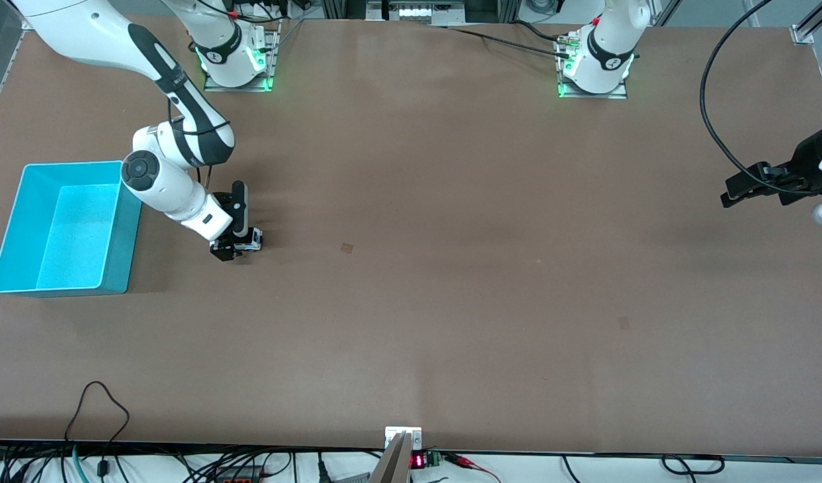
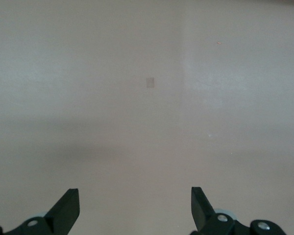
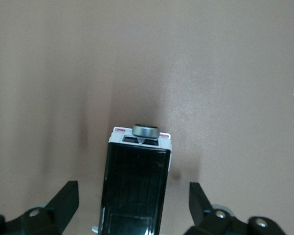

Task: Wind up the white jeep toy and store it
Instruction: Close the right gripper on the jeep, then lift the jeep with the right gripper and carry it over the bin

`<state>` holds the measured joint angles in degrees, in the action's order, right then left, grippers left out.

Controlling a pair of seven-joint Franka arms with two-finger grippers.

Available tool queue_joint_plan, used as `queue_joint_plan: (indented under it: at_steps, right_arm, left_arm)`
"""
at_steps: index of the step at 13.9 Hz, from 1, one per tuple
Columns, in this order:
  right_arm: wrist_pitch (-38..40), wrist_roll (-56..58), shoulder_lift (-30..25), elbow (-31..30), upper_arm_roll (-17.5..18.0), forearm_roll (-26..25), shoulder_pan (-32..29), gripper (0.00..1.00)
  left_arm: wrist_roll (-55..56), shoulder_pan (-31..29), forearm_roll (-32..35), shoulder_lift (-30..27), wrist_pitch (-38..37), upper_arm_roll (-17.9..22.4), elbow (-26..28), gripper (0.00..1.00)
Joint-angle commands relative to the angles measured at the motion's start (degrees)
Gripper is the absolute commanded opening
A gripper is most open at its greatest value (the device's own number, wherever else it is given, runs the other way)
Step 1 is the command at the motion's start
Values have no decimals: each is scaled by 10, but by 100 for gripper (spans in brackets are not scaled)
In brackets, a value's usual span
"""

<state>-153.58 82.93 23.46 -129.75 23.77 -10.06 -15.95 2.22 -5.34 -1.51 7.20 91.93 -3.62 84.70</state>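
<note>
The white jeep toy (image 1: pixel 251 239) stands on the brown table beside the blue bin (image 1: pixel 21 213), toward the right arm's end. In the right wrist view its black roof (image 3: pixel 134 188) and grey spare wheel (image 3: pixel 146 130) lie between the fingers. My right gripper (image 1: pixel 239 245) is down around the jeep, open, with a gap on each side of the body. My left gripper (image 1: pixel 736 190) hangs open over the left arm's end of the table, nothing between its fingers (image 2: pixel 68 208).
The blue bin has nothing in it and sits near the table's edge at the right arm's end. A small square mark (image 1: pixel 347 248) lies on the table near the jeep. Cables (image 1: pixel 102 416) run along the edge nearest the front camera.
</note>
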Motion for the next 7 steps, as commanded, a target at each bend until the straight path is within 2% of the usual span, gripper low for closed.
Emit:
queue_joint_plan:
  at_steps: [1,2,4,5,7]
  right_arm:
    - [-16,-2,9,5,3,-13,-4,61]
    - [-17,-2,9,5,3,-13,-4,41]
    - [-17,-2,9,5,3,-13,-3,20]
    - [-17,-2,9,5,3,-13,-4,13]
    - [-17,-3,9,3,3,-11,-5,4]
  left_arm:
    - [-4,-7,-4,-3,0,-4,-1,100]
    - [-4,-9,-4,-3,0,-4,-1,100]
    - [-4,-10,-5,-3,0,-4,-1,100]
    - [-4,-10,-4,-3,1,-4,-1,100]
    - [-4,-9,-4,-3,2,-5,-1,100]
